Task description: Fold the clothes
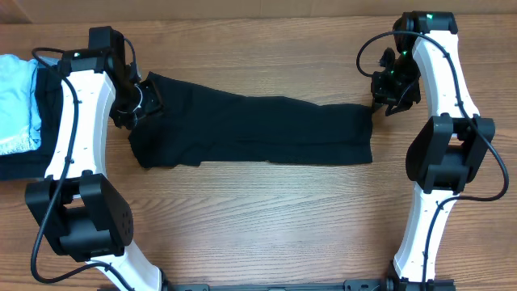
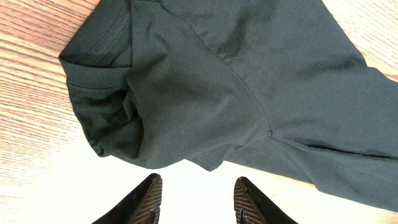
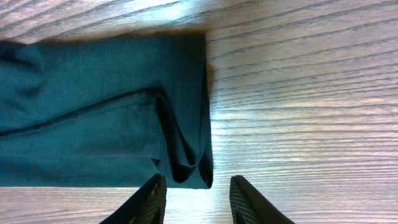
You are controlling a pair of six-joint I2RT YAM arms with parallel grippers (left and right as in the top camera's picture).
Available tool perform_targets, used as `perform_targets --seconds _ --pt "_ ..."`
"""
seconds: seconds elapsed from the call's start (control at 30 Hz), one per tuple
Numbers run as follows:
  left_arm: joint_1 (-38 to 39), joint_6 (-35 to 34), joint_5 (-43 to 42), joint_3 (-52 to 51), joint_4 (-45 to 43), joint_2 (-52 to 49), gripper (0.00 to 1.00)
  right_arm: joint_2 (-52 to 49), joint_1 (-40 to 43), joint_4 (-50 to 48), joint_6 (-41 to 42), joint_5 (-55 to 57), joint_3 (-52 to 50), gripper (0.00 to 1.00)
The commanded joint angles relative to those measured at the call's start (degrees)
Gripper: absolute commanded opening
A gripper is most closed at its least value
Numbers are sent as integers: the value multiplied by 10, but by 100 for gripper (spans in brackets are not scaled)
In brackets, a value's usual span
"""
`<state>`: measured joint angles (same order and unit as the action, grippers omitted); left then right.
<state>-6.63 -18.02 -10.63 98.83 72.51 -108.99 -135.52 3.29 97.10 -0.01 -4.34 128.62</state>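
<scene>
Left wrist view: the left gripper has its fingers spread, with nothing between them. It is over bare wood, just short of the black garment. Directly ahead of the fingers lies the waistband end, rumpled and bunched. In the right wrist view the right gripper is likewise spread and empty. The garment's other end lies just ahead of it, doubled over, with a folded lip at the near corner.

From overhead, the garment lies across the middle of the table as one long narrow band. It looks to be folded lengthwise, with the waistband end at the left arm and the square end at the right arm. Each gripper is at its own end.

Assessment: the step in hand appears to be taking hold of the ends for a crosswise fold.
- Each gripper should descend over every layer at its corner, not the top ply alone.
- The right should close across the doubled lip.
- The left should bite beyond the bunching by the waistband.
- The fabric looks thin and limp, so both ends should lift evenly and the band should stay taut, or it may sag or twist.

Count:
- Grippers: two.
- Black garment: one.
- At the table's left edge: one light-blue folded garment, with one dark piece beneath it.
- White tag: none visible.
</scene>
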Motion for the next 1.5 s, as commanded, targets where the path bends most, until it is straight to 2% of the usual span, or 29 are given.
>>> perform_targets --seconds 0.0,0.03,0.07,0.17,0.27,0.37,0.47,0.63,0.73,0.8,0.87,0.97,1.03,1.13,1.23,1.33,1.4,1.47 --pt "-1 3 5 -3 2 9 44 1 3 0 0 -9 0 43" --pt "0 3 6 -3 2 9 48 1 3 0 0 -24 0 59" --pt "0 3 6 -3 2 9 52 1 3 0 -1 -41 0 66" --pt "0 14 19 -3 12 9 62 1 12 0 0 -62 0 84" --pt "0 18 37 -4 14 9 64 1 53 0 -1 -116 -4 95" --pt "0 18 37 -4 10 9 64 1 89 0 -49 -155 -66 96" --pt "1 18 36 -4 5 9 64 1 89 -26 -112 -199 -159 95" --pt "1 18 36 -4 8 9 64 1 67 -80 -118 -240 -233 94" --pt "3 18 36 -4 8 9 64 1 44 -150 -104 -253 -274 87" --pt "3 18 36 -4 10 9 64 1 31 -191 -75 -253 -279 76" --pt "3 18 36 -4 12 9 64 1 27 -219 -57 -253 -279 57" --pt "3 18 36 -4 14 9 64 1 29 -230 -55 -253 -279 21" --pt "3 18 36 -4 14 9 63 1 29 -236 -28 -208 -276 4" --pt "3 19 31 -4 12 9 61 4 35 -217 -16 -133 -244 4" --pt "3 35 5 -4 10 9 61 11 85 -178 12 -117 -158 4" --pt "3 35 5 -4 9 9 61 13 116 -116 -10 -111 -67 4" --pt "3 35 5 -4 6 9 61 13 94 -75 -35 -107 -17 4" --pt "3 35 5 -4 6 9 61 13 34 -49 -45 -95 17 4"
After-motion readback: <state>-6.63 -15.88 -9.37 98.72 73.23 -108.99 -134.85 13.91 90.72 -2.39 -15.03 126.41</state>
